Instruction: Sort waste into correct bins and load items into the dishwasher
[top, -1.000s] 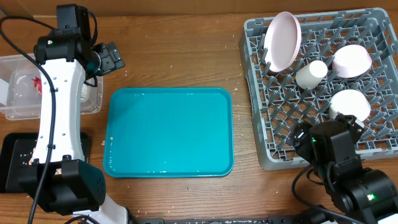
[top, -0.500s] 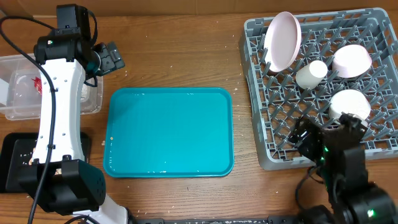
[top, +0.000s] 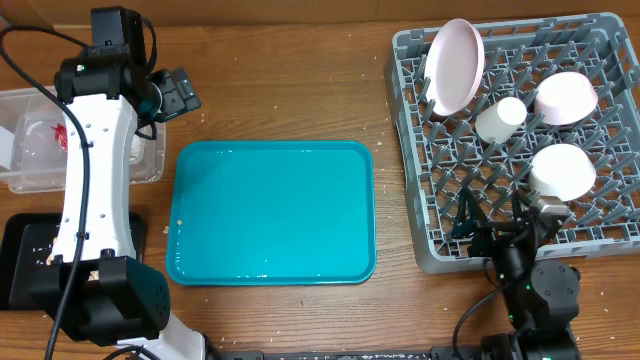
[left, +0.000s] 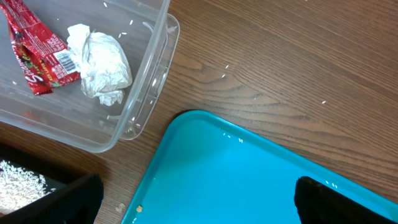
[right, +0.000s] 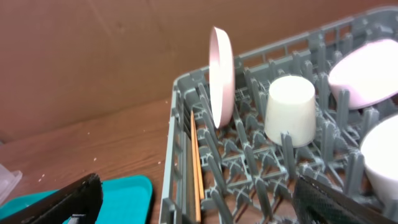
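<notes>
The grey dish rack (top: 410, 150) stands at the right. It holds a pink-white plate (top: 453, 65) on edge, a white cup (top: 499, 119) and two white bowls (top: 565, 97) (top: 562, 170). The right wrist view shows the plate (right: 222, 68), the cup (right: 289, 109) and a thin orange stick (right: 195, 168) along the rack's left wall. My right gripper (top: 500, 222) hangs open and empty over the rack's front edge. The clear tub (left: 146, 93) holds the red wrapper (left: 37, 56) and the napkin ball (left: 102, 62). My left gripper (top: 178, 93) is open and empty beside the tub.
A large teal tray (top: 270, 212) lies in the middle, with one small crumb (left: 139, 209) near its left rim. The black tray (top: 20, 260) with white rice (left: 22, 180) sits at the front left, below the tub. Small crumbs dot the wooden table.
My right arm has reached a little further forward and its open gripper now points out over the rack. The left arm has not moved.
</notes>
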